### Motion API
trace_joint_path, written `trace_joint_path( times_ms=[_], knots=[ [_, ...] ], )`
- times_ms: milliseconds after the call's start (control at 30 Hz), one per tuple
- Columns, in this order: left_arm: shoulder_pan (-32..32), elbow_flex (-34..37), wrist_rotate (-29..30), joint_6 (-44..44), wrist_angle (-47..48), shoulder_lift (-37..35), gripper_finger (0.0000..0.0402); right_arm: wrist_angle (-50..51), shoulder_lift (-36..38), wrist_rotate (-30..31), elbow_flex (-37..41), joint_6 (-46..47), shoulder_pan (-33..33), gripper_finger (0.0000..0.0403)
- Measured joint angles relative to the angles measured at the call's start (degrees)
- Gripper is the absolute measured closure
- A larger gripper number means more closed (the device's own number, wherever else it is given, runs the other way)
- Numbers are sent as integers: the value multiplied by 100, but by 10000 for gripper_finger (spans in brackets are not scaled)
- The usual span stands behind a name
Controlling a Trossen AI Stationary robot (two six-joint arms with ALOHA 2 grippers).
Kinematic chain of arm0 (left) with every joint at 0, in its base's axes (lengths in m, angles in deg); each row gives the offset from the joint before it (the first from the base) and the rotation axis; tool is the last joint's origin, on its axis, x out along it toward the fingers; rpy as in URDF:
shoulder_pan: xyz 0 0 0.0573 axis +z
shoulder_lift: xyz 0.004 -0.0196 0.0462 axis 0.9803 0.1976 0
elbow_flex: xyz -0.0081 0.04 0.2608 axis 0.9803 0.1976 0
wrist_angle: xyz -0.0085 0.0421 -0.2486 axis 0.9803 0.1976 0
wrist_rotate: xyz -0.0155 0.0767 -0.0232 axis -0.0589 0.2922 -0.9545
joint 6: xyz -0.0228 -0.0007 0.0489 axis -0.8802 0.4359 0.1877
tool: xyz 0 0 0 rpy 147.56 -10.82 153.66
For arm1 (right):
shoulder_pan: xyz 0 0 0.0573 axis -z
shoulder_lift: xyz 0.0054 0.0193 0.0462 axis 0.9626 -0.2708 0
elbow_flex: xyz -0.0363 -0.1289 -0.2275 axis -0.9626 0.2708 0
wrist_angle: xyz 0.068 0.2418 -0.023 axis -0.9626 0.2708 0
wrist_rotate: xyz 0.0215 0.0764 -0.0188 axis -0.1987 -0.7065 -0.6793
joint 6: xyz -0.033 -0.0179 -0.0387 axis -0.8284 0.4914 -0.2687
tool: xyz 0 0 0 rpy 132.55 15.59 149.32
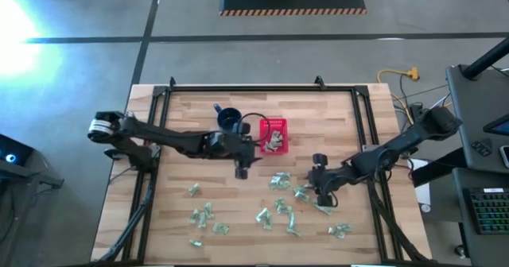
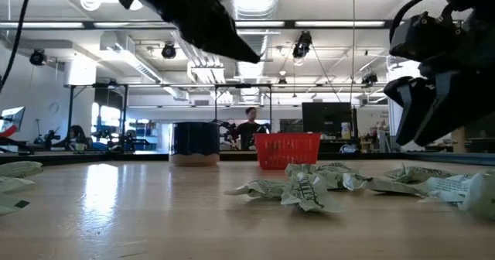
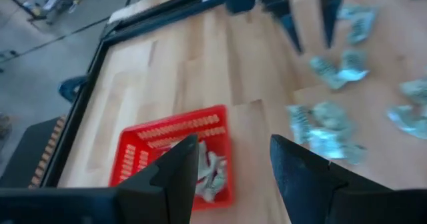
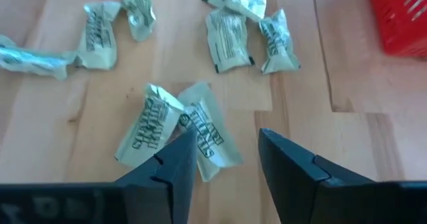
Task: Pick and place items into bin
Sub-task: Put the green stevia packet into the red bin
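Observation:
The red basket point(image 1: 273, 136) stands on the table's far middle, with a few pale wrappers point(image 3: 210, 171) inside it. Many more pale green wrappers point(image 1: 280, 213) lie scattered over the near half of the table. My left gripper point(image 1: 242, 168) is open and empty, just left of and nearer than the basket point(image 3: 173, 151), raised above the table. My right gripper point(image 1: 322, 192) is open and empty. It hovers over a pair of wrappers point(image 4: 190, 127) at the right of the scatter, and its fingers point(image 2: 418, 113) are above the tabletop.
A dark blue mug point(image 1: 228, 118) stands left of the basket, beyond my left arm. A black frame point(image 1: 262, 88) borders the table's far, left and right sides. In the low view, people and desks show in the room behind the table. Bare wood lies along the far left part point(image 1: 183, 116).

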Motion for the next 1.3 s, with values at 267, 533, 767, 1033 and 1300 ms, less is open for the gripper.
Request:
trace_joint_path(
  times_ms=[267, 533, 767, 1033, 1300],
  knots=[
    [-514, 199, -1, -315, 325, -556, 233, -288, -810, -12, 1, -42, 0, 248],
    [-702, 376, 21, -740, 496, -949, 233, -332, -1064, -16, -144, -21, 0, 258],
    [-752, 436, 30, -900, 604, -941, 233, -291, -1040, -48, -152, -42, 0, 336],
    [-869, 647, 32, -1434, 1005, -981, 233, -235, -914, 199, -174, -69, 2, 392],
    [-1160, 680, 34, -2053, 1708, -989, 233, -221, -634, 1414, -355, -502, 156, 394]
  ],
)
